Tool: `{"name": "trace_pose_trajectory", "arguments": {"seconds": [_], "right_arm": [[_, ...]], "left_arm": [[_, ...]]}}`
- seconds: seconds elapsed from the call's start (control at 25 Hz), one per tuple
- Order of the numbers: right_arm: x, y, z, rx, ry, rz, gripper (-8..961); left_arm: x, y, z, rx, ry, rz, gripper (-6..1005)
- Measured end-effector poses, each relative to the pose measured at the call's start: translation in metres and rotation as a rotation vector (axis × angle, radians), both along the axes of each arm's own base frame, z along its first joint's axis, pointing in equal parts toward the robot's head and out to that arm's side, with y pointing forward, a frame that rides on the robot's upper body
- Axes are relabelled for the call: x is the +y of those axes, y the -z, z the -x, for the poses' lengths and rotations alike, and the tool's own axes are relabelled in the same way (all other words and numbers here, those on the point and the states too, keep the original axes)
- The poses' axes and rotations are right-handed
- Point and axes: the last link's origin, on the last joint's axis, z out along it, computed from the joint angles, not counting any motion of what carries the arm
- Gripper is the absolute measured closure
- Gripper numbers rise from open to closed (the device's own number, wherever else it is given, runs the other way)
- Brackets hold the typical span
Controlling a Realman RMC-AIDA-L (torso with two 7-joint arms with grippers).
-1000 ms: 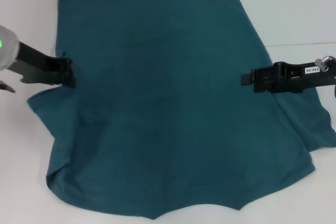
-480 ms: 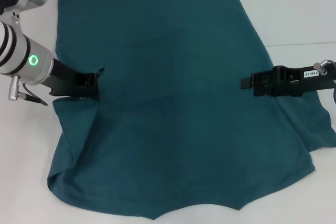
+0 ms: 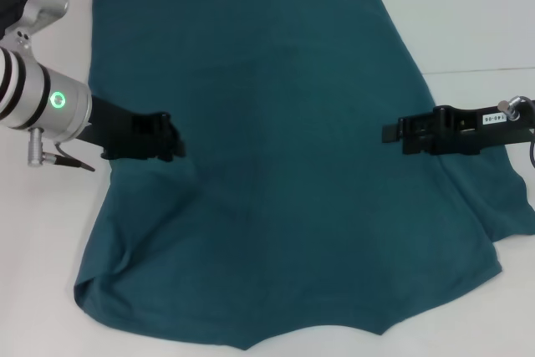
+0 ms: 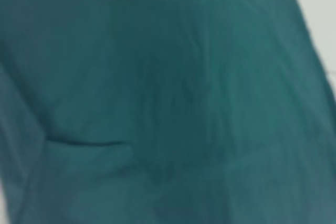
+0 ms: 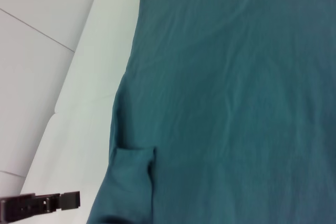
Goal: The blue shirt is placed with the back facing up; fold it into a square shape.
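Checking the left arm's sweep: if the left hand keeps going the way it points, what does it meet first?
Only the blue shirt itself. The left hand points across the shirt toward the right hand, with bare fabric between them. Its height above the cloth is unclear, so it may drag fabric.

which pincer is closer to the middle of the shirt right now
The left one. The left pincer is over the blue shirt, well in from its left edge. The right pincer is over the shirt's right edge, farther from the middle.
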Motion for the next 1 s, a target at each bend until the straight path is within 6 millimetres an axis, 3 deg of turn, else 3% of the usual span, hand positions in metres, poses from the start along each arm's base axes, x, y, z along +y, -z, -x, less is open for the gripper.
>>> {"name": "trace_pose_trajectory", "arguments": {"seconds": [0.08, 0.44, 0.56, 0.72, 0.84, 1.0], "right_arm": [[0.0, 0.0, 0.0, 0.0, 0.0, 0.0, 432], [0.0, 0.0, 0.0, -0.003, -0.003, 0.002, 438], [-0.001, 0.001, 0.0, -0.014, -0.012, 0.01, 440], [-0.002, 0.002, -0.002, -0.033, -0.031, 0.012, 443], [-0.002, 0.002, -0.003, -0.043, -0.056, 0.005, 445], [-0.001, 0.002, -0.004, -0.051, -0.061, -0.007, 448]], "left_arm": [[-0.001, -0.002, 0.0, -0.059, 0.001, -0.002, 943], [-0.009, -0.016, 0.019, -0.167, -0.018, -0.038, 566], [-0.024, -0.025, 0.038, -0.233, 0.01, -0.049, 486], [-0.057, -0.03, 0.052, -0.337, 0.208, 0.006, 421], [-0.087, -0.024, 0.058, -0.394, 0.408, 0.039, 421], [-0.115, -0.007, 0.07, -0.415, 0.52, 0.022, 420]]}}
